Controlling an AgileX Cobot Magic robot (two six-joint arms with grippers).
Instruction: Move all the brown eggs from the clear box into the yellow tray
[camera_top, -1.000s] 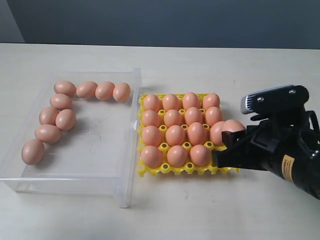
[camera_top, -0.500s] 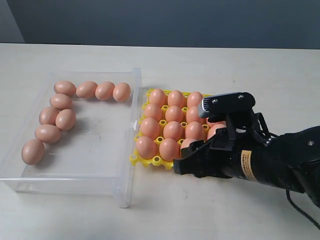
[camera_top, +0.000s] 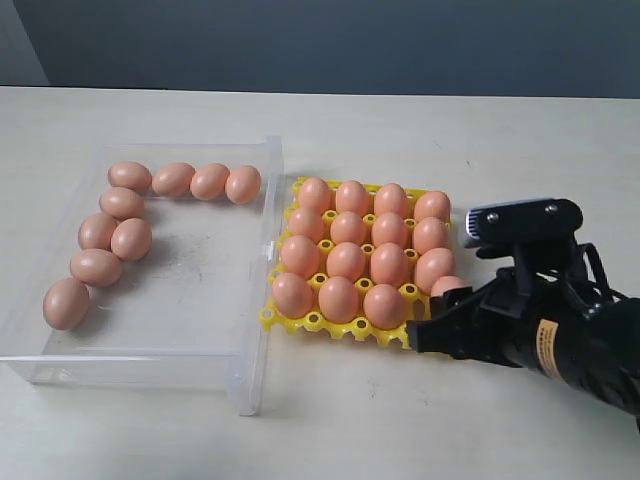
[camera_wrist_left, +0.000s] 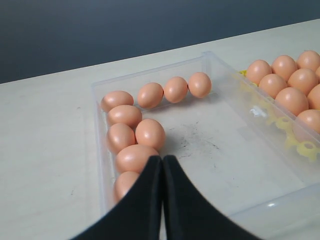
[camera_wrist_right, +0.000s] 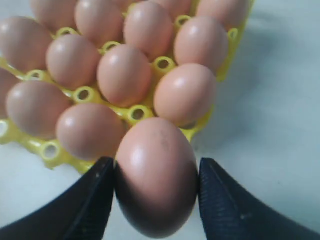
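My right gripper (camera_wrist_right: 156, 195) is shut on a brown egg (camera_wrist_right: 156, 175), one finger against each side of it. In the exterior view this egg (camera_top: 447, 287) sits at the near right corner of the yellow tray (camera_top: 340, 330), with the right gripper (camera_top: 445, 322) just in front of it. Brown eggs fill the tray's other cups (camera_top: 347, 260). Several more brown eggs (camera_top: 131, 239) lie along the far and left walls of the clear box (camera_top: 255, 340). My left gripper (camera_wrist_left: 162, 161) is shut and empty, hovering in front of the box's near wall.
The clear box stands directly left of the yellow tray, its right wall (camera_top: 270, 250) touching the tray's edge. Pale tabletop (camera_top: 350, 430) surrounds both, and a dark wall runs along the back.
My right arm swept left across the tray's front, then drew back right to the near right corner, still holding the egg. The tray has twisted slightly.
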